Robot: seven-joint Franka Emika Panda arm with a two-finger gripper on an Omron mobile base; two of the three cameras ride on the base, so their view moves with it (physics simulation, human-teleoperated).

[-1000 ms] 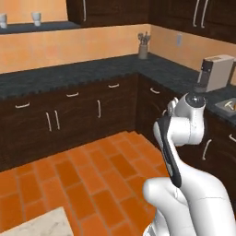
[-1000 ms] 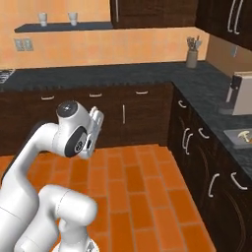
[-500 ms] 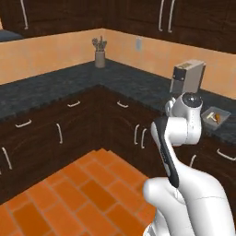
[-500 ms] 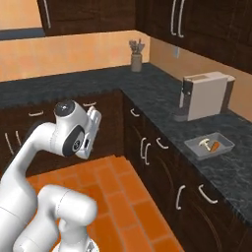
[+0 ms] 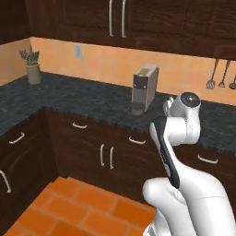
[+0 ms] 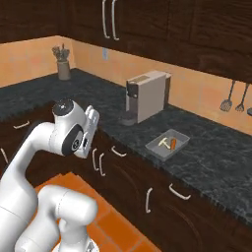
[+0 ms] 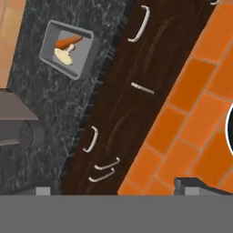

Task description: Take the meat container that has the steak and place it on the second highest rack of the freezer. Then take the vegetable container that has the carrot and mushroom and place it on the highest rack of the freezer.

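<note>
The vegetable container is a shallow grey tray on the dark stone counter, to the right of the coffee machine. An orange carrot and a cream mushroom lie in it. In the hand view the same vegetable container sits at the upper left with the carrot above the mushroom. My gripper is open and empty, held high over the cabinet fronts and well short of the tray. The meat container, the steak and the freezer are out of view.
A beige coffee machine stands on the counter. A utensil holder sits in the far left corner. Utensils hang on the wall at right. Dark drawers with handles front the counter above orange floor tiles.
The whole scene has swept leftward in both base views, so the camera has moved; the coffee machine and the tray now sit nearer the middle. The gripper has stayed open.
</note>
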